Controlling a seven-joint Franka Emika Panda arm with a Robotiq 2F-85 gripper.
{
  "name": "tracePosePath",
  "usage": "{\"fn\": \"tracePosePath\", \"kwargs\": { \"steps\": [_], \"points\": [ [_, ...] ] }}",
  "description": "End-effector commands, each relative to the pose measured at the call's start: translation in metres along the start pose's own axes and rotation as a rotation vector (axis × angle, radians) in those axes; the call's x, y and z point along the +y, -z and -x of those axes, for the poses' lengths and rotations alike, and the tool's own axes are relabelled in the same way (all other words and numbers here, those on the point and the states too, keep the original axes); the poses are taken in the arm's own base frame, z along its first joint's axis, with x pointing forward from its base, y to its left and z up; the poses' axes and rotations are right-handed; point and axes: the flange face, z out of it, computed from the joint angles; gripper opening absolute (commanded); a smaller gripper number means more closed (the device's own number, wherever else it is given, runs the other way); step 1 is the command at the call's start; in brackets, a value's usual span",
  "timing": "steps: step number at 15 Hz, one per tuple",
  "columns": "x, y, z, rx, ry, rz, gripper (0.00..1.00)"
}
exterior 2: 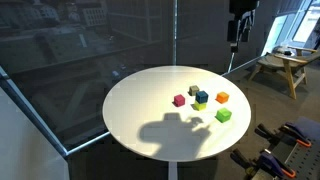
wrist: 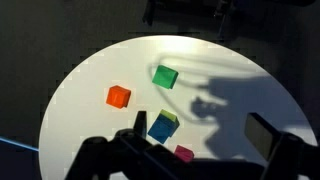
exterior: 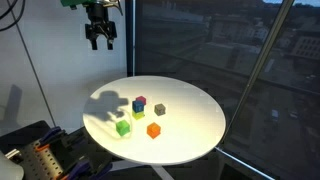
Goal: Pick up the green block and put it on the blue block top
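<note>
The green block [exterior: 123, 127] [exterior 2: 223, 115] sits alone near the edge of the round white table [exterior: 190, 135]; in the wrist view [wrist: 165, 76] it lies in the upper middle. The blue block [exterior: 140, 104] [exterior 2: 201, 97] [wrist: 160, 128] stands in the cluster at the table's middle, touching a paler yellow-green cube [wrist: 171, 118]. My gripper [exterior: 99, 38] [exterior 2: 234, 40] [wrist: 200, 135] hangs high above the table, open and empty, well apart from all blocks.
An orange cube [exterior: 153, 130] [wrist: 119, 96], a gray cube [exterior: 160, 109] [exterior 2: 195, 91] and a pink cube [exterior 2: 179, 100] [wrist: 184, 153] lie near the blue block. Dark windows stand behind the table. A wooden chair [exterior 2: 285, 65] stands beyond it.
</note>
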Motion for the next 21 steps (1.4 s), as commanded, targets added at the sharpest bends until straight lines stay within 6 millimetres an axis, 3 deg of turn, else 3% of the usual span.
{"fn": "tracePosePath", "kwargs": {
  "steps": [1,13,21],
  "points": [
    [0.0,0.001,0.0,0.0,0.0,0.0,1.0],
    [0.007,0.003,-0.005,0.016,-0.041,-0.006,1.0],
    [0.057,0.008,-0.031,0.096,-0.2,-0.103,1.0]
  ]
}}
